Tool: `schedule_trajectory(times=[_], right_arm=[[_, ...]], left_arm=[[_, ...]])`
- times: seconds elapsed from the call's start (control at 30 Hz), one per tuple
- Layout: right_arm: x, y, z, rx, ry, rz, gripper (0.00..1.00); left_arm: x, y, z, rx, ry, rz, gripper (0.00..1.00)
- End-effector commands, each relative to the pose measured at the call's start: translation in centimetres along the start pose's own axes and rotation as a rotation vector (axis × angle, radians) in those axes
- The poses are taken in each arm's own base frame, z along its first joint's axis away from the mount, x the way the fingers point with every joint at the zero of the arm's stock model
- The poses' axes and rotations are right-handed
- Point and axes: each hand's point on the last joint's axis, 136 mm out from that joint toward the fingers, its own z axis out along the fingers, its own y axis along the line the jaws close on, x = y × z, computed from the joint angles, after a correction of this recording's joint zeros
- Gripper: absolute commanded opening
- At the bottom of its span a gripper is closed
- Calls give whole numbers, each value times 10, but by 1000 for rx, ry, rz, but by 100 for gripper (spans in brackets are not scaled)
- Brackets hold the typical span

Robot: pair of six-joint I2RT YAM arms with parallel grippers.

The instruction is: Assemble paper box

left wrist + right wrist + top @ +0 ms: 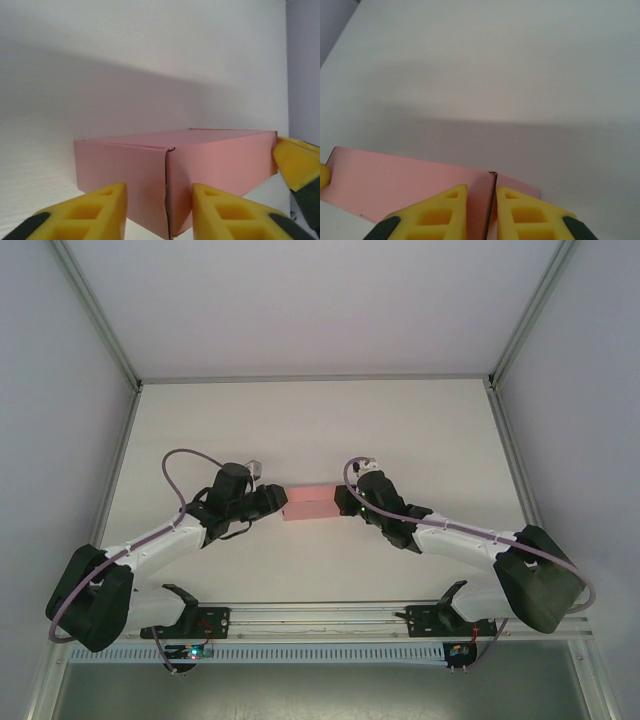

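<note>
The paper box [310, 502] is a small, shallow, closed pink card box lying on the white table between my two grippers. My left gripper [275, 502] stands at its left end. In the left wrist view the left gripper [159, 215] is open, its yellow fingers [105, 210] either side of the box's [220, 160] near corner without touching it. My right gripper [345, 502] is at the right end. In the right wrist view the right gripper [481, 210] has its fingers [440, 215] pinched narrowly on the corner edge of the box [395, 175].
The white table [320, 430] stretches behind and to both sides of the box. Metal frame posts [120, 440] and grey walls bound it left and right. A rail [320, 615] with the arm bases runs along the near edge.
</note>
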Motion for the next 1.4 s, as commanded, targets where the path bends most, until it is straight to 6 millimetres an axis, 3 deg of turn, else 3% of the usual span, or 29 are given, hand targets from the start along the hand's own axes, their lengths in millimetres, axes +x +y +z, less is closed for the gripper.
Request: schedule_trajectory(times=[0.0, 0.07, 0.17, 0.23, 0.3, 0.5, 0.53, 0.67, 0.8, 0.87, 1.0, 1.37], right_arm=[[22, -32, -5, 135, 120, -38, 25], [11, -29, -7, 135, 102, -33, 35], [-7, -23, -9, 116, 69, -36, 41], [-21, -17, -11, 97, 45, -46, 51], [-33, -11, -12, 80, 26, -59, 57], [-64, 29, -20, -107, -17, -212, 87], [-67, 40, -22, -165, -29, -275, 98], [-60, 75, -32, -361, -17, -554, 98], [-29, 93, -40, -533, 77, -878, 98], [-10, 93, -39, -580, 143, -1037, 98], [8, 86, -27, -583, 231, -1249, 98], [24, 61, 37, -395, 407, -1461, 98]], left_arm=[[13, 46, -4, -204, 51, -8, 44], [7, 39, -7, -199, 42, 15, 52], [-5, 24, -14, -181, 11, 53, 68], [-15, 12, -20, -160, -16, 81, 86], [-25, 0, -25, -152, -42, 109, 97], [-60, -30, -52, -185, -133, 206, 100], [-66, -31, -59, -208, -158, 221, 100], [-86, -29, -88, -329, -251, 273, 100], [-93, -18, -109, -423, -310, 295, 100], [-93, -11, -116, -454, -331, 294, 100], [-88, -1, -122, -481, -347, 292, 100], [-78, 13, -123, -519, -318, 295, 100]])
